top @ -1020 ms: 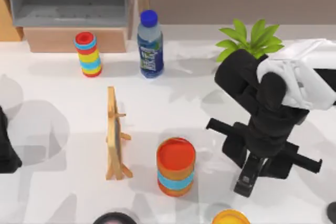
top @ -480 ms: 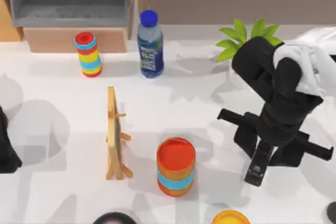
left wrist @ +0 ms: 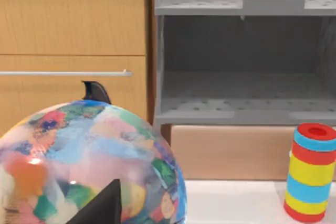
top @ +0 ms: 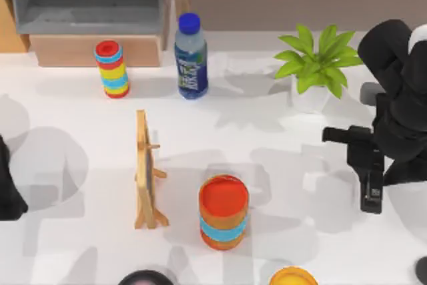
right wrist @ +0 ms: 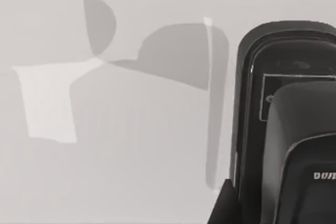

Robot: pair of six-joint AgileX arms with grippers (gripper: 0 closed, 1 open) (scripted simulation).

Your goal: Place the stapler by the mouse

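One stapler (top: 371,191) hangs in the right end effector (top: 371,177), long axis near-far.

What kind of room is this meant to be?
Probably a rendered home or office desk: a white table backed by a wooden cabinet and grey shelves, with a potted plant and globe.

The stapler (right wrist: 294,145) has small white letters on its black top, cut off at the edge; they look like "DU". The water bottle (top: 191,58) label is too blurry to read.

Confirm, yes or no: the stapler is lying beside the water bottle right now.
No, the stapler hangs in the right gripper at the table's right side, far from the water bottle.
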